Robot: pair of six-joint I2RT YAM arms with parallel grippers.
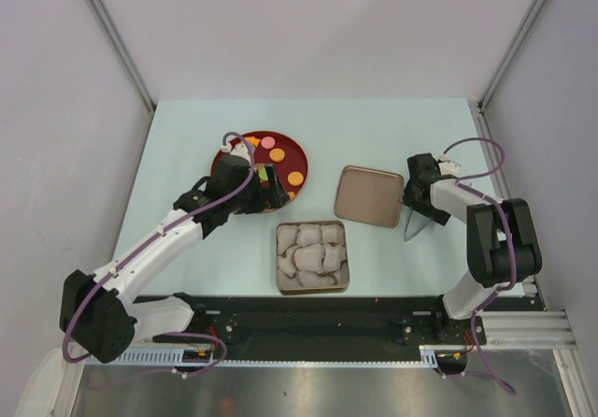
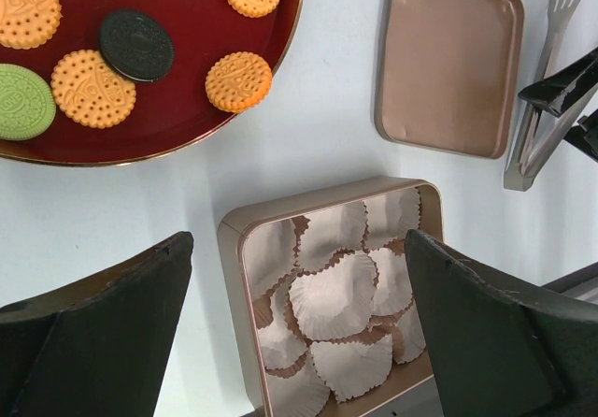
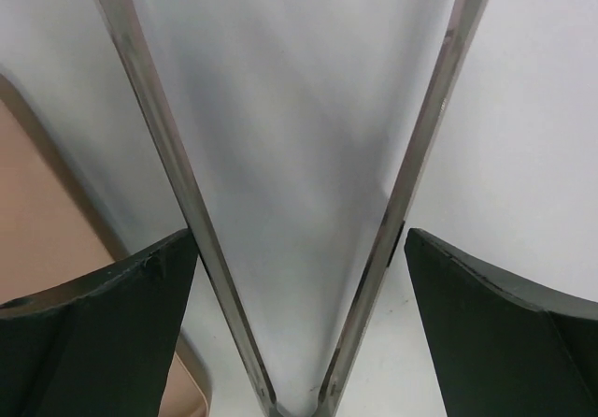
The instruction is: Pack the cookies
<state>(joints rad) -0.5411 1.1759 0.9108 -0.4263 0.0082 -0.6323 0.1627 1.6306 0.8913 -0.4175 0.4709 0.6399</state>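
Note:
The cookies lie on a dark red plate: an orange cookie, a dark brown one and a green one among them, with a pink cookie near the far rim. My left gripper hovers over the plate's near right edge, open and empty; in its wrist view the left gripper frames the gold tin. My right gripper is open, its fingers straddling the two arms of the steel tongs lying on the table.
The gold tin holds several crumpled white paper cups and sits at the table's near centre. Its flat lid lies to the right, next to the tongs. Grey walls enclose the pale table.

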